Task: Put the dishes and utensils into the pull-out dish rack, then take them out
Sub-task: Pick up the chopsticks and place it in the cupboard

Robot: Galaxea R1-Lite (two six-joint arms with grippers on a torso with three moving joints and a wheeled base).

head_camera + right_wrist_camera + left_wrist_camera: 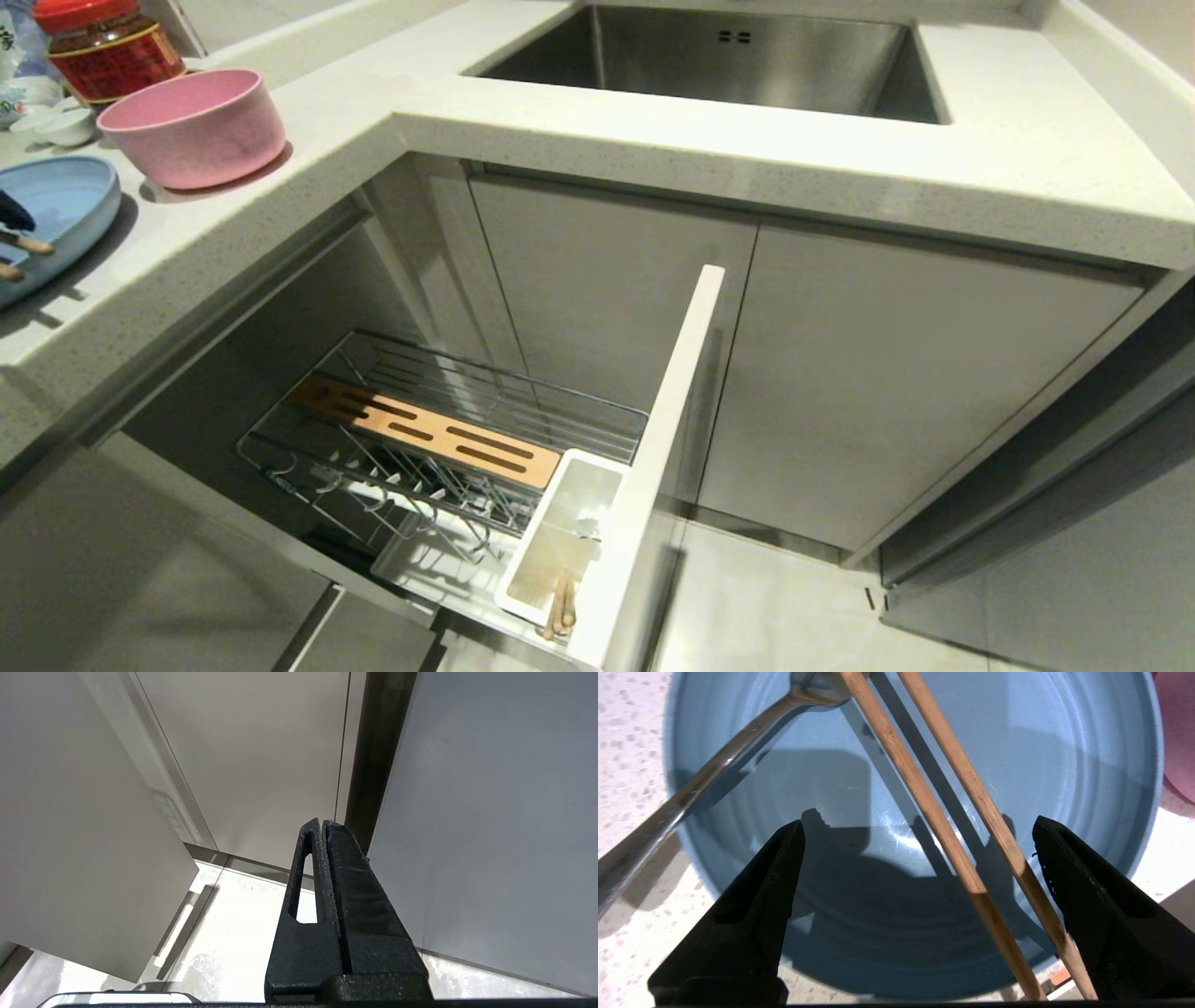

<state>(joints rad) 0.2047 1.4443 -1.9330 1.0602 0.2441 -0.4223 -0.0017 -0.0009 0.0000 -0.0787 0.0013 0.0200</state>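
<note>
Left tool (920, 830), fingers spread wide and empty, hovers over the blue plate (1087, 765) on the tabletop (653, 131). Two wooden chopsticks (943, 826) lie across the plate between the fingers, seemingly untouched; a silver utensil (700, 784) rests on the rim. Pink bowl (194, 126) stands beside. Rack (439, 448) pulled out below. Right tool (324, 826) closed, empty, near cabinet doors.

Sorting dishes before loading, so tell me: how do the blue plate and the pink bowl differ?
The blue plate is wide and shallow; the pink bowl is narrower and deep. The plate carries chopsticks and a metal utensil; the bowl looks empty. Both sit upright on the counter.
</note>
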